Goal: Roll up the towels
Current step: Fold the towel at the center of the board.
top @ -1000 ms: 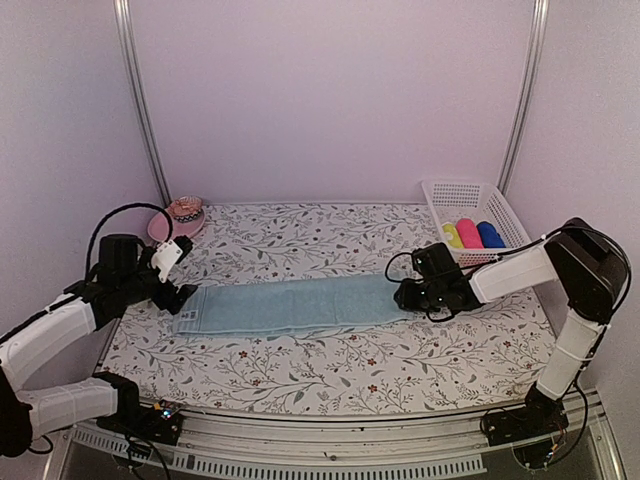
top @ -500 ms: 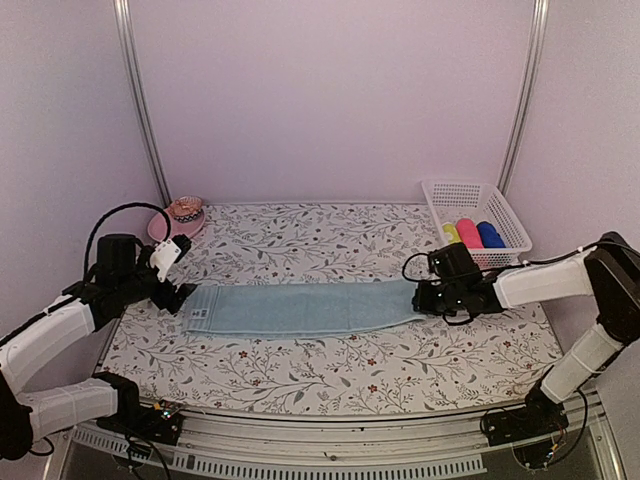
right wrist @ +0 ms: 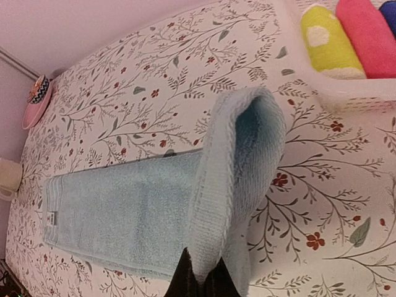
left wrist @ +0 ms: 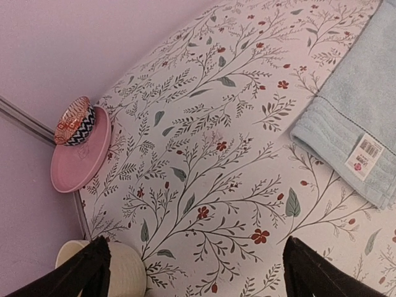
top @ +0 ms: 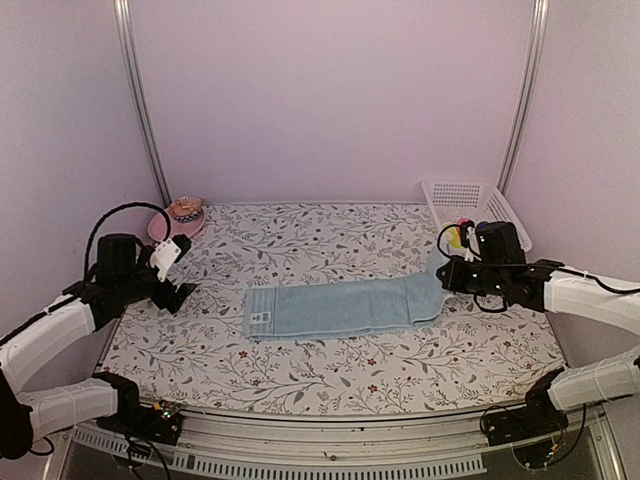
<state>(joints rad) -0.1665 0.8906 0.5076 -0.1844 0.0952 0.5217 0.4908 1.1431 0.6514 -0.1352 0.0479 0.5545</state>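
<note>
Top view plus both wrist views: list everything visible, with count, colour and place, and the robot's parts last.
towel: one, pale aqua, lying across the middle of the table, right end lifted
plate: one, pink with a patterned bowl on it, far left corner
basket: one, white, far right corner
rolls: three, yellow, pink and blue, in the basket
table: one, white floral cover
left gripper: one, black, open, empty, left of the towel
right gripper: one, black, shut on the towel's right end

Floral table [top: 330, 375]: aqua towel [top: 330, 308] mid, pink plate with patterned bowl far-left, white basket [top: 452, 191] far-right.
</note>
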